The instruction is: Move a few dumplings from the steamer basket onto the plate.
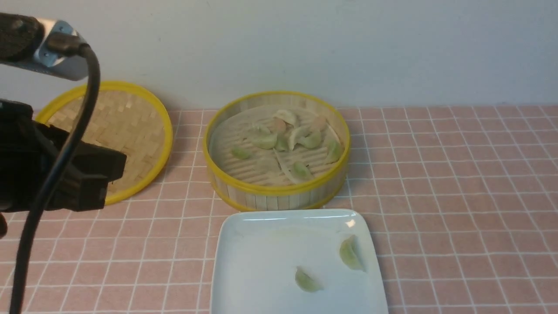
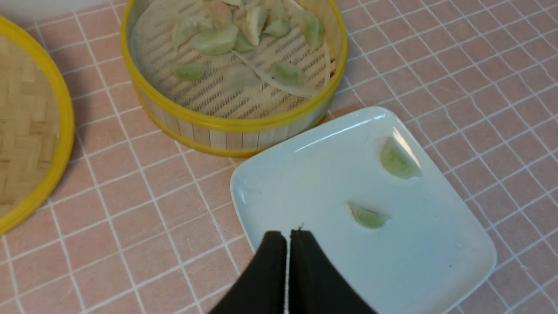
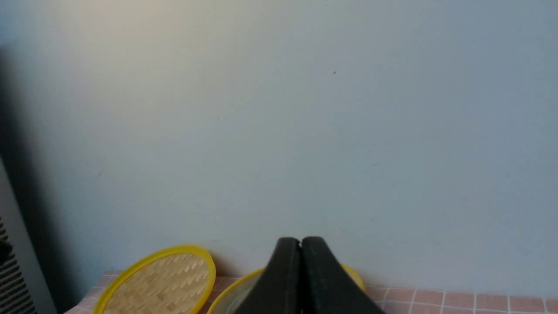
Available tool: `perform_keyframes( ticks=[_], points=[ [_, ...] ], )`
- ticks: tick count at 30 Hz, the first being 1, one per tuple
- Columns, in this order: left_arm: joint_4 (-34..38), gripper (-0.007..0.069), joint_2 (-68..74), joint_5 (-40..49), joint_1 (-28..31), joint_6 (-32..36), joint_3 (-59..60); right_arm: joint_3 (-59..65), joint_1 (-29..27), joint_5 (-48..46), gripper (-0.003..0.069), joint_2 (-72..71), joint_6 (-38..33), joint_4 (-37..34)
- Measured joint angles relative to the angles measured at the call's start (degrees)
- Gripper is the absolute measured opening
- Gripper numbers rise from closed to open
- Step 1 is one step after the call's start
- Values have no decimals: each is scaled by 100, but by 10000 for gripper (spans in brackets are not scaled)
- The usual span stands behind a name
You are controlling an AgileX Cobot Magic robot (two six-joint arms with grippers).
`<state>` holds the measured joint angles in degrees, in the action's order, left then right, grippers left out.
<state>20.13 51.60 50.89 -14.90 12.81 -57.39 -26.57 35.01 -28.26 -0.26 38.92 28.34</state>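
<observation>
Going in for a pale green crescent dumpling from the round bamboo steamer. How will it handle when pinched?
Probably soft and tearable: the pale green crescent dumplings show thin, translucent skins. Likely light, being small. Several lie clumped in the round bamboo steamer basket, so one may stick to its neighbours.

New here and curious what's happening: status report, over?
Left gripper and right gripper shut, empty. Two dumplings on plate, more in steamer basket. Lid off to the left, blocking nothing.
</observation>
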Motion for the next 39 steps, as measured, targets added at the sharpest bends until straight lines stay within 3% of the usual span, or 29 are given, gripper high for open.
perform_keyframes(
  ticks=[4,14,28,33,39],
  points=[
    [51,-6,-830,-340,12,95,359,125,0,327,-13,-65,582,634],
    [208,-6,-3623,-1612,18,126,1698,130,0,426,-13,-76,771,832],
    [332,-6,-4514,-1648,18,151,2329,130,0,442,-11,-76,771,838],
    [-287,-6,-4562,-2228,84,10,2909,130,0,448,-11,-76,771,838],
    [-1458,-6,-5128,-3041,807,-671,4554,130,0,453,-11,-76,775,834]
  ],
)
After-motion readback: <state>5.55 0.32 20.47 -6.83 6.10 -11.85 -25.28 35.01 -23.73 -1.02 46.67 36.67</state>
